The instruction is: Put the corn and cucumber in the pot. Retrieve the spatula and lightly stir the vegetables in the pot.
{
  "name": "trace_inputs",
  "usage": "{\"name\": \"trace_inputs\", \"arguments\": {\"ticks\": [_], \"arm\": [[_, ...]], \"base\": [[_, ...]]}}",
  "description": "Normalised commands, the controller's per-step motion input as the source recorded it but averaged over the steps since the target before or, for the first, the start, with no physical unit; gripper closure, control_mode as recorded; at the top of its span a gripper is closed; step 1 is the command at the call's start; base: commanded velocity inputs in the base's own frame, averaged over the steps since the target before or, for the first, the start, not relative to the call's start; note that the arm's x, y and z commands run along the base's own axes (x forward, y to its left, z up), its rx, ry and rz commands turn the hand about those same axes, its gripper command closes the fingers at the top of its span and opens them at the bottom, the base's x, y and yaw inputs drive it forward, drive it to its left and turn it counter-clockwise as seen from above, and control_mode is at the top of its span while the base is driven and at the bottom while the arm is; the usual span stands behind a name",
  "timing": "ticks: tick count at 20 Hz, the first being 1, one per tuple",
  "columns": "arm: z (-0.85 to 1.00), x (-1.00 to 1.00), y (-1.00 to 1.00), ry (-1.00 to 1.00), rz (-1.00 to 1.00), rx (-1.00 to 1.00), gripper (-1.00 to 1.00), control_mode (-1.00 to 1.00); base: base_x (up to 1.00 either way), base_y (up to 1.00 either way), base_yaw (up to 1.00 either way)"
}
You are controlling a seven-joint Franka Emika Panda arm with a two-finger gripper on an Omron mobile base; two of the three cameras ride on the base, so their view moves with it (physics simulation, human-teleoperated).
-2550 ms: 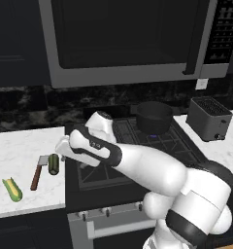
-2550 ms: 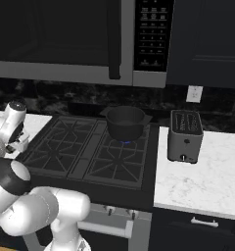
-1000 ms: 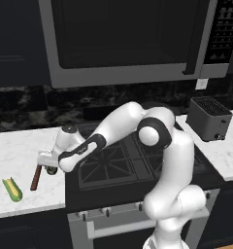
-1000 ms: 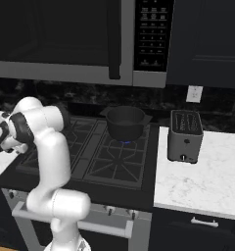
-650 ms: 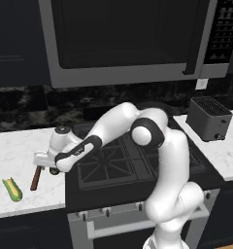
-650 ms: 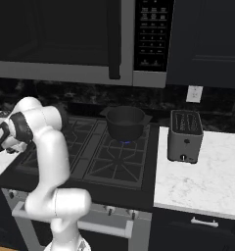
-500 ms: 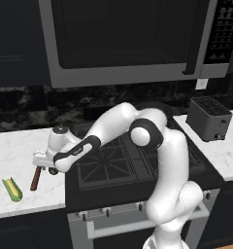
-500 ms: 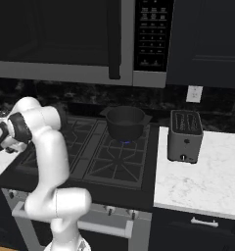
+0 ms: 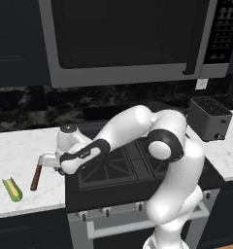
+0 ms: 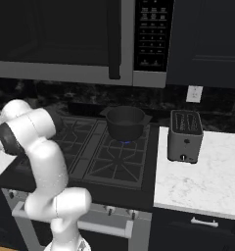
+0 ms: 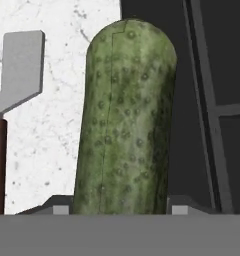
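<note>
Left base view: corn (image 9: 12,188) and spatula (image 9: 38,171) lie at lower left, untouched. Right base view: pot (image 10: 125,122) at centre looks empty. Hand view: cucumber (image 11: 126,120) stands between the gripper's (image 11: 121,210) jaws; contact cannot be told. Every step remains.

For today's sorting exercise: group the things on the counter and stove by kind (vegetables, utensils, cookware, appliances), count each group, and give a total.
Vegetables: 2 (corn, cucumber)
Utensils: 1 (spatula)
Cookware: 1 (pot)
Appliances: 1 (toaster)
Total: 5
</note>
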Motion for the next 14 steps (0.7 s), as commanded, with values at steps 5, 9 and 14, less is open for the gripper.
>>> {"name": "trace_inputs", "arguments": {"ticks": [5,9,14], "arm": [[0.76,-0.68,-0.99,-0.09,0.08,0.00,1.00,-1.00],[1.00,-0.43,-1.00,-0.05,0.00,0.00,1.00,-1.00],[1.00,-0.29,-1.00,-0.01,0.00,0.08,1.00,-1.00]], "base": [[0.00,0.00,0.00],[0.00,0.00,0.00],[0.00,0.00,0.00]]}}
